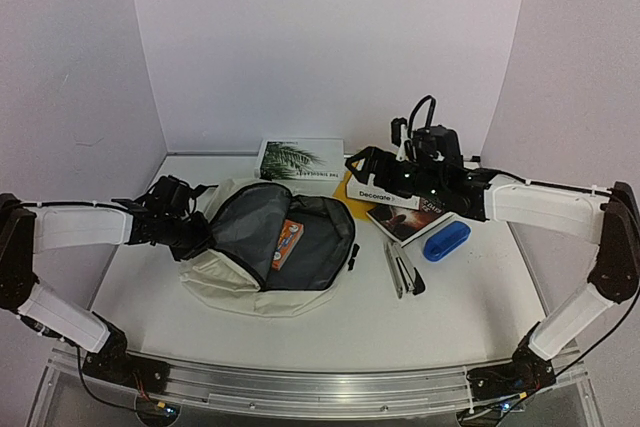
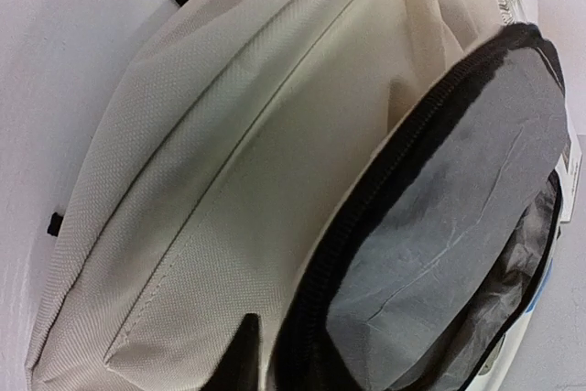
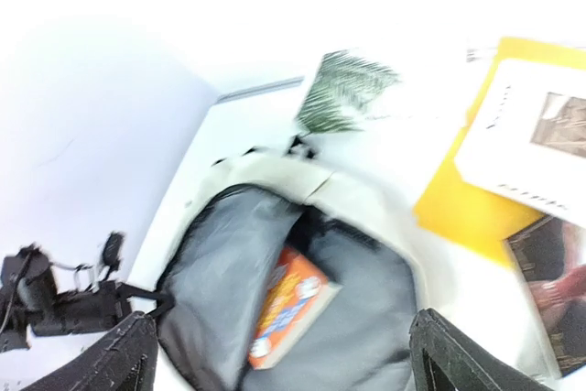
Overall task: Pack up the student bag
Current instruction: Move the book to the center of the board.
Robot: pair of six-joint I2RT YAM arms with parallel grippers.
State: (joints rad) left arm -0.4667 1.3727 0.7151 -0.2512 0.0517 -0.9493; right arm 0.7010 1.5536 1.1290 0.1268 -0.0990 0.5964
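The student bag (image 1: 235, 277) lies at centre-left, cream with a dark grey lining, its main compartment unzipped and gaping. An orange book (image 1: 288, 243) stands inside; it also shows in the right wrist view (image 3: 288, 313). My left gripper (image 1: 195, 235) is at the bag's left rim, shut on the fabric by the black zipper (image 2: 366, 226); one fingertip (image 2: 243, 354) rests on the cream outside and the other is hidden. My right gripper (image 1: 362, 165) hovers open and empty above the bag's far right side (image 3: 366, 203), near the books.
A palm-leaf book (image 1: 300, 160) lies behind the bag. To the right are a yellow folder (image 1: 347, 187), a white "Decorate" book (image 1: 385, 193), a dark magazine (image 1: 408, 221), a blue case (image 1: 446, 240) and a stapler. White walls enclose the back and sides.
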